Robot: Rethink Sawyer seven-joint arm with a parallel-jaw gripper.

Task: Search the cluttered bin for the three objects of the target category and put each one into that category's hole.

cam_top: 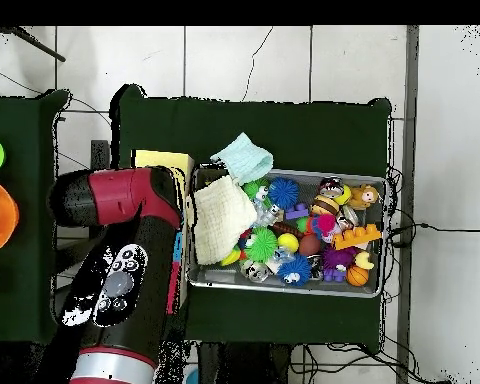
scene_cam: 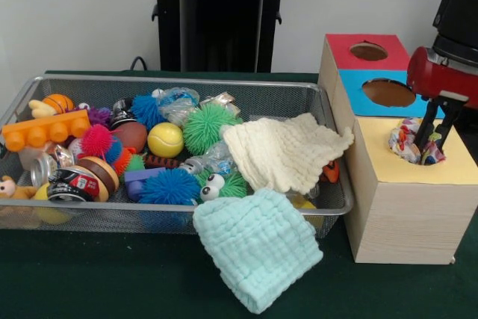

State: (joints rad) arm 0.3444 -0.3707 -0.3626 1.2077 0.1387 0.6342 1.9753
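The silver wire-mesh bin [scene_cam: 172, 80] holds many toys, and shows in the overhead view too [cam_top: 284, 288]. A cream cloth [scene_cam: 280, 151] lies over its right end. A mint cloth [scene_cam: 258, 244] hangs over the front rim onto the table. Right of the bin stand three boxes, with a red top [scene_cam: 340, 46], a blue top [scene_cam: 358, 84] and a yellow top [scene_cam: 418, 177]. My gripper [scene_cam: 433, 140] is over the yellow box's hole, shut on a bunched patterned cloth [scene_cam: 403, 143] that sits in the hole. In the overhead view my arm [cam_top: 124, 200] hides the gripper.
The bin holds spiky balls [scene_cam: 208, 126], a yellow ball [scene_cam: 165, 140], an orange brick [scene_cam: 45, 131], cans [scene_cam: 71, 184] and other toys. The red box's hole [scene_cam: 368, 51] and the blue box's hole [scene_cam: 388, 93] are open. A black stand [scene_cam: 220, 13] is behind the table.
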